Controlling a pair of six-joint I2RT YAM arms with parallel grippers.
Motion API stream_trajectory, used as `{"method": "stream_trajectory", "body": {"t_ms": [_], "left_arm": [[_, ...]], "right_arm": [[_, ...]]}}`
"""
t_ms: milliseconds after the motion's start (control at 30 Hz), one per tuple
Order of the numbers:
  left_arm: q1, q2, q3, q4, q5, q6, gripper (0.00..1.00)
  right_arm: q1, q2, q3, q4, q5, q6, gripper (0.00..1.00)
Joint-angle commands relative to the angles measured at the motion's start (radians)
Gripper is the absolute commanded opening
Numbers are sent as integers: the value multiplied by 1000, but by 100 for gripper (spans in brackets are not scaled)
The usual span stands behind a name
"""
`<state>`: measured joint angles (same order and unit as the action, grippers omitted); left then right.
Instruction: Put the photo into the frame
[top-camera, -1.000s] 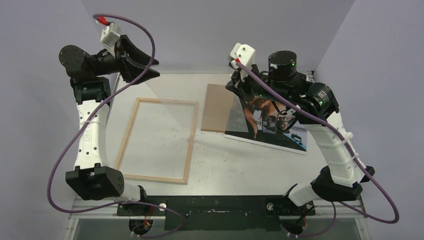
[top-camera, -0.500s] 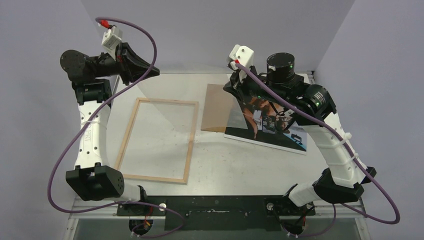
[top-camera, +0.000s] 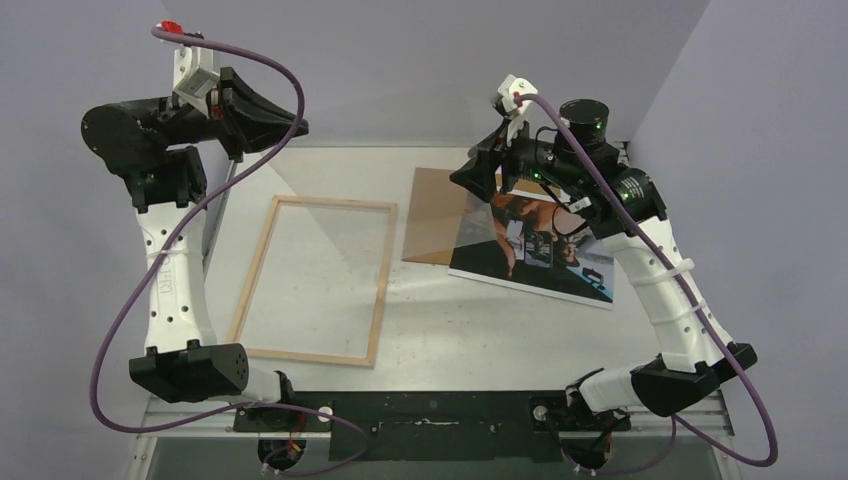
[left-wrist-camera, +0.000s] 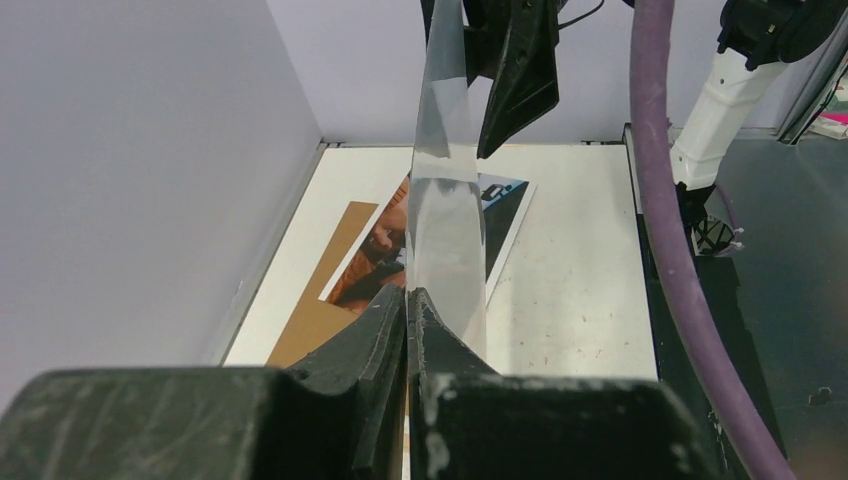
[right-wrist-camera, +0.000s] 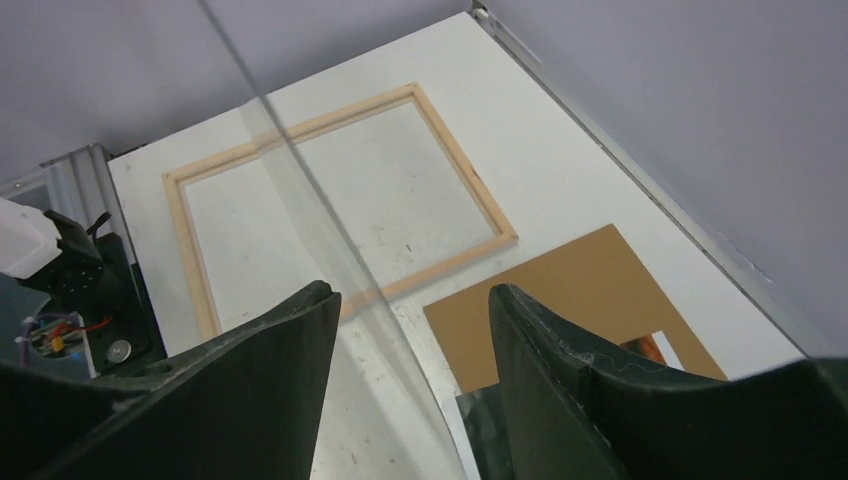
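- White table (top-camera: 450, 320) fills the workspace, with pale lilac walls (top-camera: 400, 60) close on the left, far and right sides. Bare top shows in a strip between the frame and the board, and in a wider band along the near edge.
- Clear sheet (left-wrist-camera: 445, 200) hangs in the air above the table, stretching from the left gripper across towards the right one. It is almost invisible from above.
- Pale bare-wood frame (top-camera: 382, 285) lies flat at left-centre, leaning slightly. The table shows through its opening. Its far right corner is near the board's left edge but apart from it.
- Photo (top-camera: 545, 265) lies flat at right-centre, under the right arm. It is a dark print in black, tan-orange and blue, with a white margin along its near edge. Its left part overlaps the board, and it is well apart from the frame.
- Brown backing board (top-camera: 435, 225) lies flat between frame and photo, towards the far wall.
- Left gripper (left-wrist-camera: 408, 295) is raised at the far left. Its jaws are pressed together on one edge of the clear sheet.
- Right gripper (right-wrist-camera: 410, 290) is raised above the board and photo. Its jaws stand wide apart and the sheet's edge runs between them ungripped.
- Lettering on the left arm's white link is too small to read.
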<state>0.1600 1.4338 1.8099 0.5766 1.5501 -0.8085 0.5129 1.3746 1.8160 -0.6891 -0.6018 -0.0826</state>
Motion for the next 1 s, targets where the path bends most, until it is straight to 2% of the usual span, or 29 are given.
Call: {"method": "stream_trajectory", "body": {"t_ms": [0,133,267,533,967], "left_arm": [[4,-16,39,39,-17,-18,0],[4,-12,57,39,-29,-15,0],[5,-7,67,36,-57,-12,0],[6,0,81,20,-103,1,0],[9,9,90,-22,-147,29,0]], "right_arm": [[-51,-44,-27,179,-219,80,54],[-109,-67,-93,300,-373,192,44],[-119,-77,-128,369,-446,250,40],[-118,-61,-140,398,-450,267,44],[-118,-48,-145,384,-447,264,21]]}}
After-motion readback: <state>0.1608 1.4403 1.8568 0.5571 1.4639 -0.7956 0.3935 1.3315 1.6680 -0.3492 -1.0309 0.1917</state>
